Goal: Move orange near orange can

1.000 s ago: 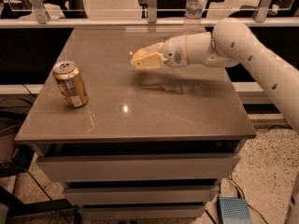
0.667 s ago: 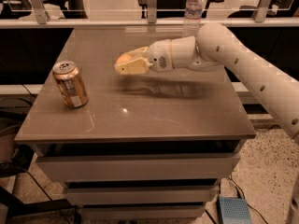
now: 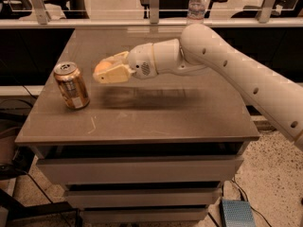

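Brown table (image 3: 156,119) with a glossy top, on a stack of drawers (image 3: 132,171) over a speckled floor (image 3: 270,183). Rail (image 3: 94,22) with upright posts runs behind the far edge. Clear bottle (image 3: 197,4) with a white cap stands upright back there, lower part hidden. Small blue box (image 3: 235,213) on the floor by the base, picture right.

Arm (image 3: 236,74): white, comes in from picture right and reaches across the middle of the table toward picture left. Gripper (image 3: 107,70) is over the left-centre of the top, off the surface; a soft shadow (image 3: 137,96) lies on the table below it. Fingers (image 3: 113,74) pinch the orange (image 3: 100,67): one finger in front, one behind, fruit showing between them near the tips. So the orange is in the air, not on the table.

Can (image 3: 71,85): upright on the table's left side, toward the front, silver top and tab up, pale label patch facing the camera. In the picture the orange sits just right of the can, about level with its top rim. It is near, with a visible gap, not touching. Can and gripper are also apart. Pale scratch mark (image 3: 92,124) on the top near the front edge.
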Motion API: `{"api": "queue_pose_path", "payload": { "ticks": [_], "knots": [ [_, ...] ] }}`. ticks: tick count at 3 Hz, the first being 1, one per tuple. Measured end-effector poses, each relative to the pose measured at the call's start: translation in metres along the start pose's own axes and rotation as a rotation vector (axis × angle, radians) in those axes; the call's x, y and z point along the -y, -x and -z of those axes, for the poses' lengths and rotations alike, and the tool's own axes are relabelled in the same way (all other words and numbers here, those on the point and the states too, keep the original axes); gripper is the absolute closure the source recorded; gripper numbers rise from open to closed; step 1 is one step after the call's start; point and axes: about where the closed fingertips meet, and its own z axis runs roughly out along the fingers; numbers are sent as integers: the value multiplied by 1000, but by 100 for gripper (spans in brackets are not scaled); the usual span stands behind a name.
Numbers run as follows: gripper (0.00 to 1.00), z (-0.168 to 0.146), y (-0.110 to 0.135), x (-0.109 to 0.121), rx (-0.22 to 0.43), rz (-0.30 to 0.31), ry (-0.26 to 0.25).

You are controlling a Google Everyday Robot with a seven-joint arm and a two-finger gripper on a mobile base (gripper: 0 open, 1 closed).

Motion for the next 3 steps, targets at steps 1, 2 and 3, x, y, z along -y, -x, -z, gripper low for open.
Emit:
{"api": "queue_pose_path", "payload": {
  "ticks": [1,2,3],
  "knots": [
    [100,-10,-3,-21,-7,-4,26],
    [100,-15,-23,-23,-31,-28,31],
    [100,-17,-40,-20,-53,-52,32]
  ]
}}
